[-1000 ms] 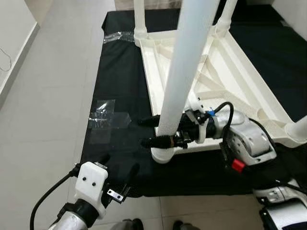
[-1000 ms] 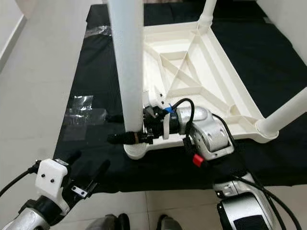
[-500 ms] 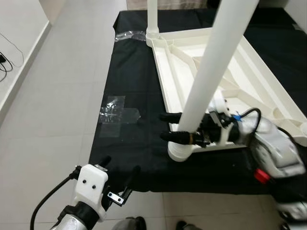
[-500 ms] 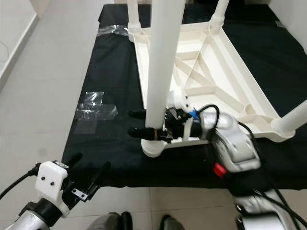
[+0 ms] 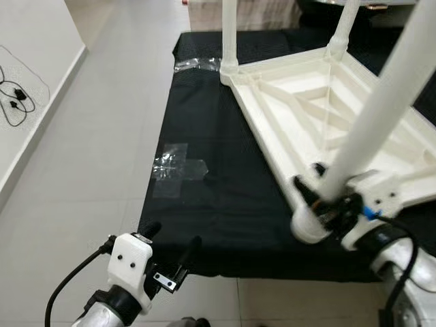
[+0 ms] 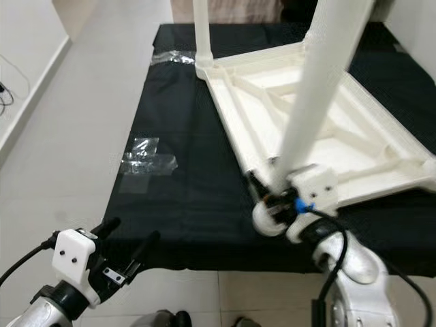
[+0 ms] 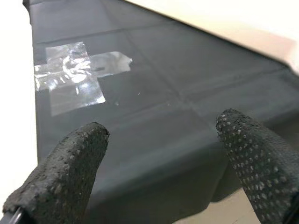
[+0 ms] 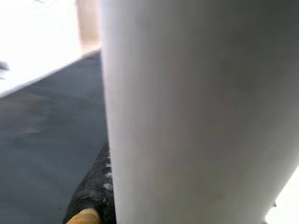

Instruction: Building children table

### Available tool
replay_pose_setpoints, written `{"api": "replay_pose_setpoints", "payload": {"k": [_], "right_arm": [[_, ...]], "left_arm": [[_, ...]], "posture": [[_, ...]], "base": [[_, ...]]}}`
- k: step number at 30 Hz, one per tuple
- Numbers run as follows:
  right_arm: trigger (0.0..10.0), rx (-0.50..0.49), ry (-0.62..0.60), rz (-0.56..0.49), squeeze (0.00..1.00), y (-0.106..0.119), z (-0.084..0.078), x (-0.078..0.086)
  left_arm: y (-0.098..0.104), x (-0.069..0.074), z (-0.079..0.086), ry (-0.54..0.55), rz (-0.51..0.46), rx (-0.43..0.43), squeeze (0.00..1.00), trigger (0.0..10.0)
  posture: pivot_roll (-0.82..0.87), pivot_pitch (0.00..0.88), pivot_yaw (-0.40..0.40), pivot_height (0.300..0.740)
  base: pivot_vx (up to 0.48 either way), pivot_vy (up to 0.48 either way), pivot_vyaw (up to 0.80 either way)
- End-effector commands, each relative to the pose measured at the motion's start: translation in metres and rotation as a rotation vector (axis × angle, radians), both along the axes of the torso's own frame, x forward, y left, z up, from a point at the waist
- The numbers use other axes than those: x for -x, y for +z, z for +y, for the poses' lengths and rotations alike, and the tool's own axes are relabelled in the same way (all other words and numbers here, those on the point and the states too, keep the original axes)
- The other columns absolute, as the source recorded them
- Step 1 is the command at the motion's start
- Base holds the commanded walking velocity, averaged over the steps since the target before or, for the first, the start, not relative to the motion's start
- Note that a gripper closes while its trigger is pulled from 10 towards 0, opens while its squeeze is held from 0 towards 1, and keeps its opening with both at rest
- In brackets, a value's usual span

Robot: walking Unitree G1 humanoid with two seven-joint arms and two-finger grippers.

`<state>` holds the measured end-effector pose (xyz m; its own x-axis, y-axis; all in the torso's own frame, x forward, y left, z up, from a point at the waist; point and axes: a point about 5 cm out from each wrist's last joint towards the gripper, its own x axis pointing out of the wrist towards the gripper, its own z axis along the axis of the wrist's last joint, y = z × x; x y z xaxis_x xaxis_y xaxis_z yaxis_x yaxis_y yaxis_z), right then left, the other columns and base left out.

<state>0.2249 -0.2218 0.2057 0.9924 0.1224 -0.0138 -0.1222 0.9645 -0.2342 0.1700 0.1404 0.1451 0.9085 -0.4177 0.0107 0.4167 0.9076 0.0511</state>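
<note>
White plastic children's table (image 5: 320,112) upside down on a black mat (image 5: 211,184) spread over a raised worktop (image 5: 88,129), lying toward 1 o'clock in the head views. Legs upright at the far corners; nearest leg (image 6: 317,102) standing in its corner socket (image 6: 269,219) at about 4 o'clock, leaning toward the camera.

Right tool (image 5: 321,199) low on that leg, just above the socket, black fingers clamped against either side of the white tube. In the right wrist view, the leg (image 8: 196,112) close up, one dotted black finger (image 8: 96,191) pressed to its side.

Left tool (image 5: 170,248) at 7 o'clock, over the near edge of the mat, fingers spread apart, gripping nothing. In the left wrist view, both dotted pads (image 7: 65,172) wide of each other above the dark fabric.

Clear tape cross (image 5: 178,169) stuck on the mat at 10 o'clock, well apart from the table. More crumpled clear tape (image 5: 197,65) at the mat's far edge, beside the far-left leg (image 5: 229,34). Black cable (image 5: 17,102) against the wall at 9 o'clock.
</note>
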Motion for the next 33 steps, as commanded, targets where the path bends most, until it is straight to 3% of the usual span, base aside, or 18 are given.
{"api": "replay_pose_setpoints", "payload": {"k": [1, 2, 3, 4, 5, 8, 9, 10, 12, 14, 15, 17, 19, 30, 31, 33], "right_arm": [[0.0, -0.010, -0.313, 0.469, 0.00, -0.067, -0.044, 0.015], [0.0, -0.009, -0.304, 0.432, 0.00, -0.061, -0.043, 0.004], [10.0, -0.021, -0.251, 0.401, 0.00, -0.054, -0.034, -0.004], [10.0, -0.049, -0.179, 0.360, 0.28, -0.047, -0.024, -0.010], [10.0, -0.083, -0.072, 0.327, 1.00, -0.041, -0.012, -0.015], [10.0, -0.102, -0.017, 0.303, 1.00, -0.037, -0.005, -0.016], [10.0, -0.128, 0.099, 0.262, 1.00, -0.028, 0.004, -0.020], [10.0, -0.153, 0.205, 0.209, 0.75, -0.015, 0.008, -0.026], [10.0, -0.173, 0.302, 0.149, 0.75, -0.001, 0.011, -0.031], [10.0, -0.176, 0.306, 0.141, 0.75, 0.001, 0.010, -0.032], [10.0, -0.124, 0.449, 0.096, 0.00, 0.020, 0.002, -0.038], [10.0, -0.109, 0.488, 0.084, 0.00, 0.026, 0.000, -0.039], [10.0, -0.133, 0.631, 0.073, 0.00, 0.038, -0.004, -0.042], [10.0, -0.138, 0.782, 0.060, 0.00, 0.047, -0.004, -0.058], [9.3, -0.141, 0.818, 0.059, 0.00, 0.049, -0.004, -0.061], [9.3, -0.143, 0.843, 0.059, 0.00, 0.051, -0.004, -0.063]], "left_arm": [[-0.005, 0.002, 0.000, -0.013, 0.024, -0.004, 0.00, 10.0], [-0.006, 0.002, -0.001, -0.019, 0.026, -0.005, 0.00, 10.0], [-0.007, 0.002, -0.002, -0.023, 0.027, -0.004, 0.00, 10.0], [-0.007, 0.003, -0.002, -0.024, 0.027, -0.001, 0.00, 10.0], [-0.007, 0.004, -0.002, -0.024, 0.027, 0.002, 0.00, 10.0], [-0.007, 0.004, -0.003, -0.025, 0.027, 0.004, 0.00, 10.0], [-0.007, 0.004, -0.003, -0.028, 0.027, 0.007, 0.00, 10.0], [-0.006, 0.005, -0.004, -0.035, 0.029, 0.011, 0.00, 10.0], [-0.006, 0.005, -0.005, -0.044, 0.030, 0.014, 0.00, 10.0], [-0.006, 0.005, -0.005, -0.046, 0.030, 0.015, 0.00, 10.0], [-0.006, 0.005, -0.006, -0.055, 0.028, 0.016, 0.00, 10.0], [-0.006, 0.005, -0.007, -0.058, 0.027, 0.016, 0.00, 10.0], [-0.005, 0.005, -0.008, -0.058, 0.025, 0.020, 0.00, 10.0], [-0.003, 0.006, -0.010, -0.071, 0.028, 0.025, 0.00, 10.0], [-0.003, 0.006, -0.011, -0.073, 0.028, 0.026, 0.00, 10.0], [-0.002, 0.006, -0.011, -0.075, 0.029, 0.026, 0.00, 10.0]], "posture": [[-0.02, 0.223, 0.010, 0.740], [-0.01, 0.218, 0.004, 0.740], [-0.01, 0.212, 0.000, 0.740], [0.00, 0.215, -0.002, 0.740], [0.00, 0.218, -0.002, 0.740], [0.00, 0.218, -0.002, 0.740], [0.00, 0.224, 0.000, 0.740], [0.00, 0.225, -0.002, 0.740], [0.00, 0.225, -0.002, 0.740], [0.00, 0.225, -0.002, 0.740], [0.01, 0.228, -0.005, 0.740], [0.01, 0.228, -0.005, 0.740], [0.02, 0.231, 0.002, 0.740], [0.03, 0.238, 0.011, 0.740], [0.04, 0.240, 0.010, 0.740], [0.04, 0.240, 0.010, 0.740]], "base": [[0.000, 0.000, 0.00], [0.000, 0.000, 0.00], [0.000, 0.000, 0.00], [0.000, 0.000, 0.00], [0.000, 0.000, 0.00], [0.000, 0.000, 0.00], [0.000, 0.000, 0.00], [0.000, 0.000, 0.00], [0.000, 0.000, 0.00], [0.000, 0.000, 0.00], [0.000, 0.000, 0.00], [0.000, 0.000, 0.00], [0.000, 0.000, 0.00], [0.000, 0.000, 0.00], [0.000, 0.000, 0.00], [0.000, 0.000, 0.00]]}}
